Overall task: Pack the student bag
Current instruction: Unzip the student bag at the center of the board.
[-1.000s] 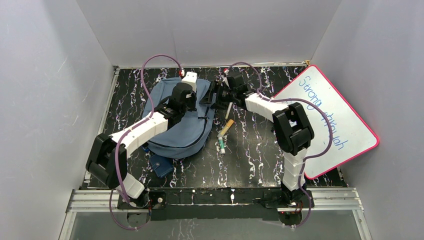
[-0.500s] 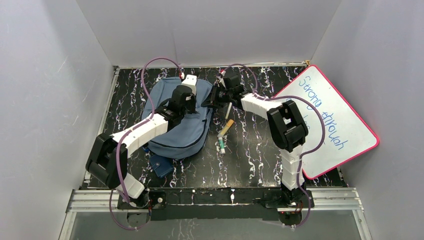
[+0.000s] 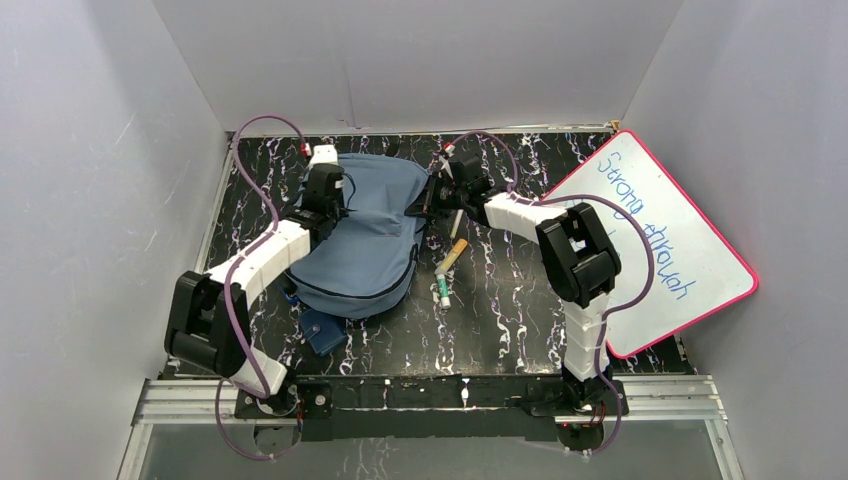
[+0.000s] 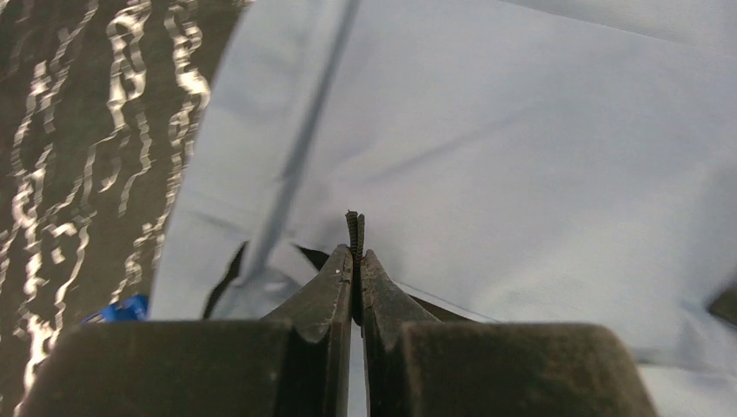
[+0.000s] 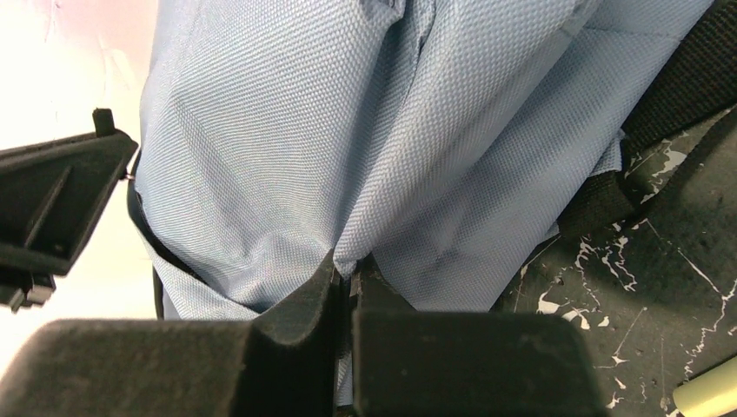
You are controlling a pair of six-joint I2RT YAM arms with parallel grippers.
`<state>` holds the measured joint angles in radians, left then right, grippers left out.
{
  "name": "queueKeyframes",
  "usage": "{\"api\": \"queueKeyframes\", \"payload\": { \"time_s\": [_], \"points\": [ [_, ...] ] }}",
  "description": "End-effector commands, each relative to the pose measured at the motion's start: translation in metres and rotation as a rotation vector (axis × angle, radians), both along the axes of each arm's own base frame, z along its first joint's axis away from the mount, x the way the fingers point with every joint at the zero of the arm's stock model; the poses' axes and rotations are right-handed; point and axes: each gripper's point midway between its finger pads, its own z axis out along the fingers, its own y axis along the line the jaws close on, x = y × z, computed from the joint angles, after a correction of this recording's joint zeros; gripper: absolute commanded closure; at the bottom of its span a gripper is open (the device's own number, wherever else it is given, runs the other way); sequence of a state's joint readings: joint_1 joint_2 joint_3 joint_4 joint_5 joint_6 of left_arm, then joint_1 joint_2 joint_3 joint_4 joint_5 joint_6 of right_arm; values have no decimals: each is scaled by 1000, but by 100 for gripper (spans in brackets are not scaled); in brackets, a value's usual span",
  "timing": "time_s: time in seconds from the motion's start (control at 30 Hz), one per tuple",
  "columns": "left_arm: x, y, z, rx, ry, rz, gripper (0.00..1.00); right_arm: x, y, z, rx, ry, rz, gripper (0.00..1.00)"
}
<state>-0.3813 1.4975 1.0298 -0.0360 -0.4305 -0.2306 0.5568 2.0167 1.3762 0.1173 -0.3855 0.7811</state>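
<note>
The left gripper [image 4: 355, 257] has swung from the middle of the large slate-blue soft fabric backpack [image 3: 368, 245] out towards its left edge. Its jaws are pressed together on a thin dark ribbed tab [image 4: 355, 228], likely a zip pull, and the cloth now lies spread wider than 1 second ago. Meanwhile the right gripper [image 5: 348, 271], wide then, has clamped down and now pinches a fold of the bag's right edge. The bag lies flat on the black marbled tabletop [image 3: 505, 300], left of centre. With 2 grips pulling opposite ways, the opening step looks underway. Nothing appears packed yet: the 2 markers [image 3: 448, 268] lie beside it.
</note>
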Motion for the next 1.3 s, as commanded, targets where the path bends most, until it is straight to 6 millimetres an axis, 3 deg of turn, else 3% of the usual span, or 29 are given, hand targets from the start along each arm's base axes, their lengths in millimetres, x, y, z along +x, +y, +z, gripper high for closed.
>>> {"api": "queueKeyframes", "payload": {
  "time_s": [0.0, 0.27, 0.37, 0.5, 0.53, 0.63, 0.73, 0.83, 0.97, 1.17, 1.27],
  "points": [
    [-2, 69, 25, 55, -34, 258, 100, -2, -6, 19, 0, -57, 11, 100],
    [-15, 128, 5, 16, 33, 394, 100, -5, -10, 24, -6, -77, 17, 100],
    [-17, 141, -5, -16, 59, 420, 100, -7, -10, 26, -1, -84, 25, 100],
    [-12, 142, -12, -81, 67, 415, 100, -10, -8, 31, 15, -92, 51, 100],
    [-11, 141, -12, -102, 67, 410, 94, -11, -7, 31, 19, -92, 57, 100],
    [-9, 134, -14, -163, 75, 384, 63, -13, -4, 34, 37, -95, 79, 100],
    [-15, 131, -8, -194, 71, 384, 45, -15, -2, 38, 52, -99, 95, 100],
    [-36, 132, -2, -223, 81, 438, 39, -16, -1, 43, 59, -106, 99, 99],
    [-80, 133, -4, -305, 106, 568, 39, -17, -3, 47, 62, -115, 96, 99],
    [-158, 123, -31, -450, 266, 822, 39, -18, -2, 49, 69, -114, 102, 99],
    [-188, 121, -35, -468, 316, 891, 39, -18, -2, 49, 72, -111, 101, 99]
  ]
}}
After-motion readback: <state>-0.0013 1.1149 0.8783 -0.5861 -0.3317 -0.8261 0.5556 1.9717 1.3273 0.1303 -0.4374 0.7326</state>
